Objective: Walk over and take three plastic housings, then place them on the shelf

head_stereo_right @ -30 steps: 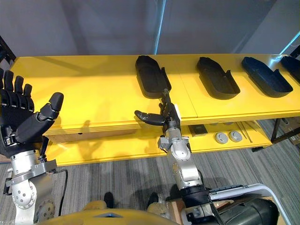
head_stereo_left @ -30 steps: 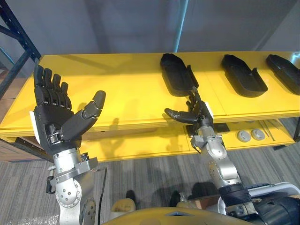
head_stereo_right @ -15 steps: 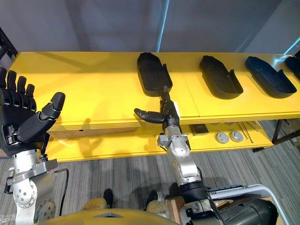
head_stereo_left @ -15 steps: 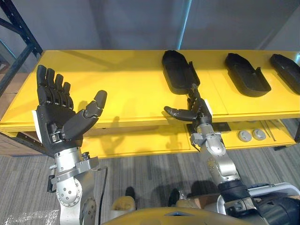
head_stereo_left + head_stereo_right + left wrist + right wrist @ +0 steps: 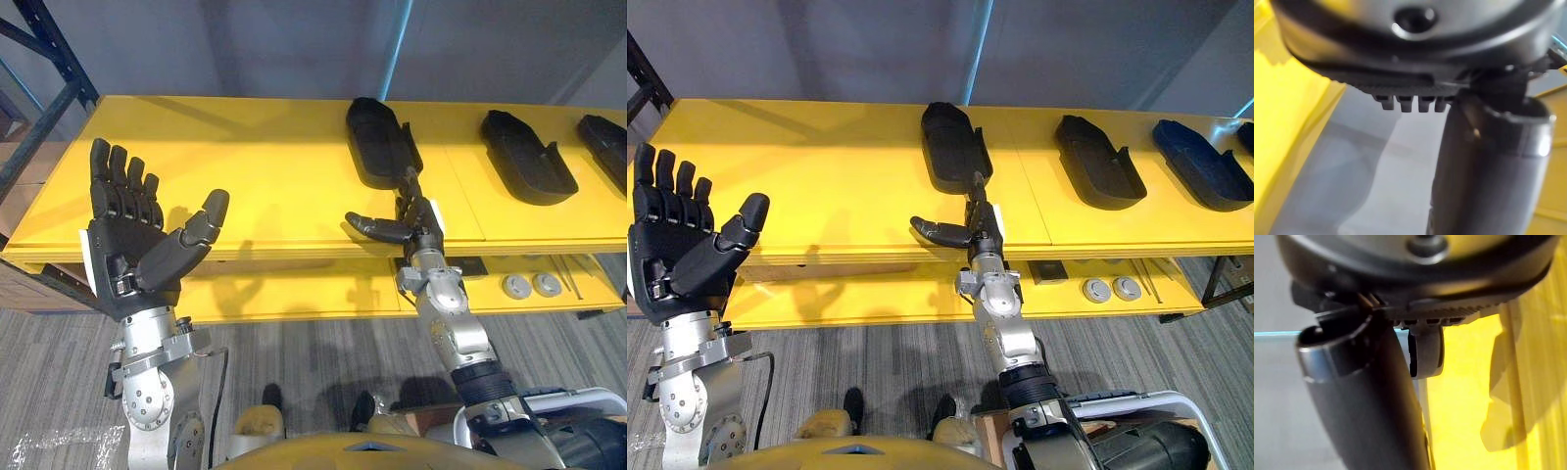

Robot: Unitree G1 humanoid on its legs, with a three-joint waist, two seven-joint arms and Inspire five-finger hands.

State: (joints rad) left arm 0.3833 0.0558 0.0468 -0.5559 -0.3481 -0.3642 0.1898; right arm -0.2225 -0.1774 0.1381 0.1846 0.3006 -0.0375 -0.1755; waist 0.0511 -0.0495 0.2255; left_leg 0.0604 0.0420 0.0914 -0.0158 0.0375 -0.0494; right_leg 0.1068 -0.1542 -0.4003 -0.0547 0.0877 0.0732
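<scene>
Four black plastic housings lie open side up on the yellow table top [image 5: 245,176]: the nearest housing [image 5: 377,142] at the middle, a second housing [image 5: 529,157] to its right, a third housing farther right, a fourth housing [image 5: 607,147] at the right edge. My right hand [image 5: 411,220] is open over the table's front edge, fingers straight and pointing at the nearest housing's near end, thumb stuck out to the left. It holds nothing. My left hand [image 5: 127,245] is raised in front of the table's left part, palm facing inward, open and empty.
A lower yellow shelf [image 5: 294,294] under the table top carries two round grey discs [image 5: 529,286] at the right. A dark blue rack upright [image 5: 54,59] stands at the far left. Grey carpet [image 5: 294,362] lies before the table.
The whole picture has shifted, so the camera moved a little toward the table. Both hands keep their open poses. The right fingertips still show against the nearest housing's near end.
</scene>
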